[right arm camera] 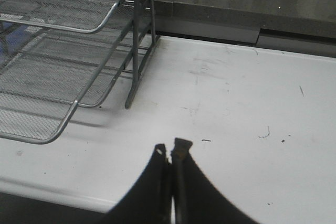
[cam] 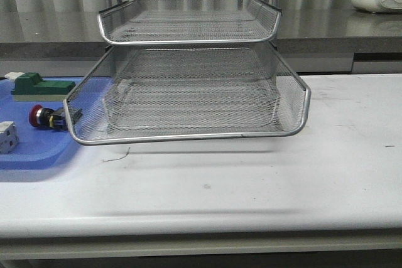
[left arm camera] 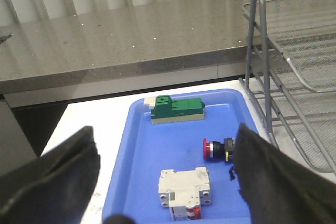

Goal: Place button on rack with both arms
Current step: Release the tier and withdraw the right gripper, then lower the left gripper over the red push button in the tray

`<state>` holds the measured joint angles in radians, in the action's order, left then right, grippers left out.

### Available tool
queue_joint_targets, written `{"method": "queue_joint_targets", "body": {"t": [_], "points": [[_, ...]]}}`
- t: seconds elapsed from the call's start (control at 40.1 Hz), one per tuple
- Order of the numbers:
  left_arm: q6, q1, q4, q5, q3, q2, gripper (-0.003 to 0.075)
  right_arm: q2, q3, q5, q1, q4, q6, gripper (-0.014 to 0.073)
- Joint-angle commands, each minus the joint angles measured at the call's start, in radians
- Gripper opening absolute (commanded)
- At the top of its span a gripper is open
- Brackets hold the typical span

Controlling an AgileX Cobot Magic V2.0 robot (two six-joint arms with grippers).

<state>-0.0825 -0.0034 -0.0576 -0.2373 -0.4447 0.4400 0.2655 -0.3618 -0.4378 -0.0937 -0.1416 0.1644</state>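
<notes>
Lying on its side in the blue tray [left arm camera: 136, 182], the button [cam: 47, 117] sits just beside the rack [cam: 188, 92], left of its lowest tier; we hold our left gripper [left arm camera: 163, 182] wide above the tray, empty; our right gripper [right arm camera: 169, 153] is pressed closed over the bare white worktop [right arm camera: 236, 129], grasping nothing.

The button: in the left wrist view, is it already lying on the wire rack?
No. The button lies on the blue tray, beside the rack, not on it.
</notes>
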Motion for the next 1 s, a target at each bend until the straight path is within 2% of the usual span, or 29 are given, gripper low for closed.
{"method": "queue_joint_targets", "body": {"t": [0.0,0.224,0.448,0.797,0.872,0.972], "points": [[0.004,0.002,0.025,0.086,-0.033,0.014,0.0501,0.006,-0.023,0.082,0.005,0.007,-0.001,-0.0061],[0.004,0.002,0.03,0.045,-0.085,0.118,0.0501,0.006,-0.023,0.082,0.005,0.007,-0.001,-0.0061],[-0.025,0.002,0.032,-0.13,-0.273,0.371,0.0501,0.006,-0.023,0.082,0.005,0.007,-0.001,-0.0061],[-0.304,0.002,0.058,-0.264,-0.604,0.77,0.0501,0.006,-0.023,0.082,0.005,0.007,-0.001,-0.0061],[-0.415,0.002,0.102,-0.32,-0.684,0.86,0.0502,0.006,-0.023,0.082,0.005,0.007,-0.001,-0.0061],[-0.616,0.002,0.23,-0.464,-0.805,0.982,0.0503,0.006,-0.023,0.082,0.005,0.007,-0.001,-0.0061]]}}
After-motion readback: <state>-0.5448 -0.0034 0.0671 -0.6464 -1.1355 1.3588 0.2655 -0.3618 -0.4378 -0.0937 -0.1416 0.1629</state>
